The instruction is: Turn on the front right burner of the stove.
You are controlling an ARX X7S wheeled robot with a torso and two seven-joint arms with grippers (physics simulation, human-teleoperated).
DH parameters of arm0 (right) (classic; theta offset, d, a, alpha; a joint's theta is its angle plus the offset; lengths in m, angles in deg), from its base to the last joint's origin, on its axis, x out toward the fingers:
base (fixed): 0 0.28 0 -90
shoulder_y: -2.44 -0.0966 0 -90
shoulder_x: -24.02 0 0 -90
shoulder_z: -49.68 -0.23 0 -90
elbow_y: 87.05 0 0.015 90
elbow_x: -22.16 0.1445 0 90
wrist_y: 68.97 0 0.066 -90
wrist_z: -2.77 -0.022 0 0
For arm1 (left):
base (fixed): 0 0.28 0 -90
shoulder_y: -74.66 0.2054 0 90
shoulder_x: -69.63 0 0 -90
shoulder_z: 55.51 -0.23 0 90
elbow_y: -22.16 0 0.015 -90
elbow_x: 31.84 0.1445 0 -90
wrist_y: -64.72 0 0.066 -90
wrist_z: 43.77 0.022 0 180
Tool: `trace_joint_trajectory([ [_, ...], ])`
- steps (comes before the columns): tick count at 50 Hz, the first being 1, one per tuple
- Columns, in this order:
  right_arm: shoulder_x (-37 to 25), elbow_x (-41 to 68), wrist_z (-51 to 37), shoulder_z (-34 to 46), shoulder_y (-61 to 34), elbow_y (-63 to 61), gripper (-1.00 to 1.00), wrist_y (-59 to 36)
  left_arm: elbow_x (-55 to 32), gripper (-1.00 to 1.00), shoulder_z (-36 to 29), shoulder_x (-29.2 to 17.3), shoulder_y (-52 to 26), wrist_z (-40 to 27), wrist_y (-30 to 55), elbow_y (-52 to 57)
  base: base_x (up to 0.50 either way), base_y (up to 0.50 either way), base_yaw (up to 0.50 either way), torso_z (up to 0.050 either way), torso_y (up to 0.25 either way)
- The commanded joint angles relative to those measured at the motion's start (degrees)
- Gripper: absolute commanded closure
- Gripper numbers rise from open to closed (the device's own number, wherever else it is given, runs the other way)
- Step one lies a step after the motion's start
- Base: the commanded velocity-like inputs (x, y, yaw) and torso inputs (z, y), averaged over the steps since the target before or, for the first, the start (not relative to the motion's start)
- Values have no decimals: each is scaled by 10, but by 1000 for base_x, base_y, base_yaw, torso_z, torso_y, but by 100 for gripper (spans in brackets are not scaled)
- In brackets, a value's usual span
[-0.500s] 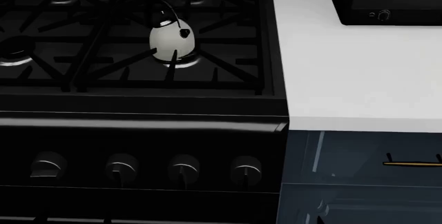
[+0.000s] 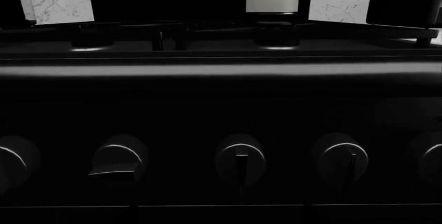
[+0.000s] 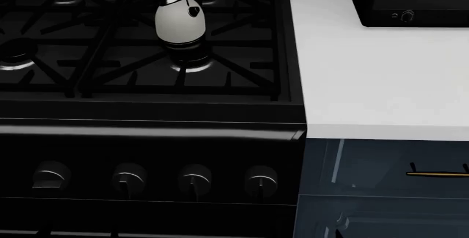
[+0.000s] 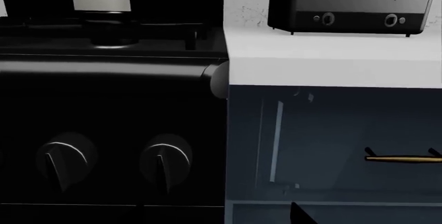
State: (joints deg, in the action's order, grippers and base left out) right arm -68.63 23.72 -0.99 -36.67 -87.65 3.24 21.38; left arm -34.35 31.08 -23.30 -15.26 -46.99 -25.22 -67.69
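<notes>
At least five round knobs [image 3: 194,178] line the front panel of the stove [image 3: 146,139], nearest the camera. Only dark gripper fingertips show, at the bottom edge of the head and right wrist views. Behind the knobs, the front right burner [image 3: 186,62] sits under the grate bars. A white kettle [image 3: 179,22] stands just behind that burner.

Dim, sharp simulator renders. The stove [image 3: 146,139] is nearly black, with thin highlights on its knobs [image 2: 238,159]. The white counter [image 3: 374,78] and kettle [image 3: 178,22] are the brightest areas.
</notes>
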Motion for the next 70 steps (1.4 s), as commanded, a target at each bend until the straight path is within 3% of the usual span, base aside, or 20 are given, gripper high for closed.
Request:
trace_joint_trajectory([
  [1, -13, -8, -19, 21, 3, -1, -100, 7, -7, -100, -15, -12, 0, -13, -4, 1, 0, 0, 0, 0, 0],
  [48, -43, 12, -50, 60, 1, -11, -100, 3, -34, -100, -54, -45, 3, -33, -13, 9, 0, 69, 0, 0, 0],
  [70, -42, 15, -62, 72, -98, 72, -100, -55, -34, -100, -69, -53, -2, -46, -12, 3, 0, 0, 0, 0, 0],
])
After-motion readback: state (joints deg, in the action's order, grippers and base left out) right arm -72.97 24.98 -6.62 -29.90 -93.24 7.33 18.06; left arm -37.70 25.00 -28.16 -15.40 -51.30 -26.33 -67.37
